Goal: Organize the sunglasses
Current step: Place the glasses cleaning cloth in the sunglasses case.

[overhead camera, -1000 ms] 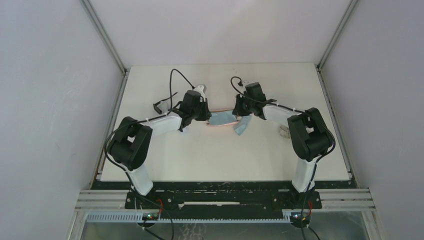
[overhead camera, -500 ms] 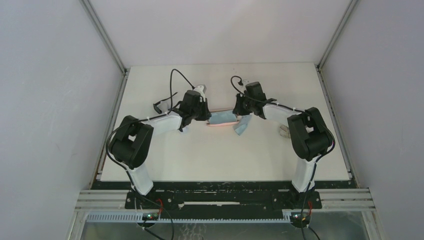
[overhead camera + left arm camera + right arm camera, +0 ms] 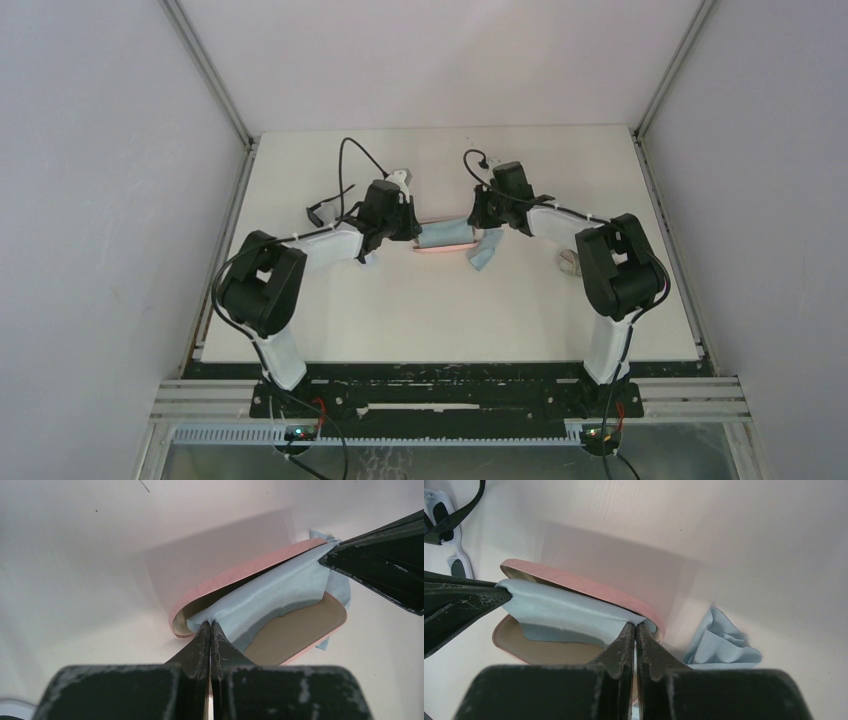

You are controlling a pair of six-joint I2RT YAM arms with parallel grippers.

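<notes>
From 6 o'clock the left tool (image 3: 210,629), closed tight, pinches one end of the light-blue cloth (image 3: 272,596) lying in the open pink case (image 3: 235,577) (tan lining showing) on the table (image 3: 75,555). At 2 o'clock the right tool (image 3: 326,560) nips the cloth's other end.

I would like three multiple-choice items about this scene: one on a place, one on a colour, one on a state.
1. Where does the crumpled light-blue cloth lie?
A. inside the case
B. on the table beside the case
C. on top of the sunglasses

2. What colour is the outside of the open oval case?
A. pink
B. black
C. white

3. In what state is the left end effector?
A. wide open
B. shut on the spread light-blue cloth
C. shut on the case rim

Answers:
1 B, it rests on the table next to the case.
2 A, its raised lid is pink.
3 B, the closed fingers pinch the cloth's end.
</notes>
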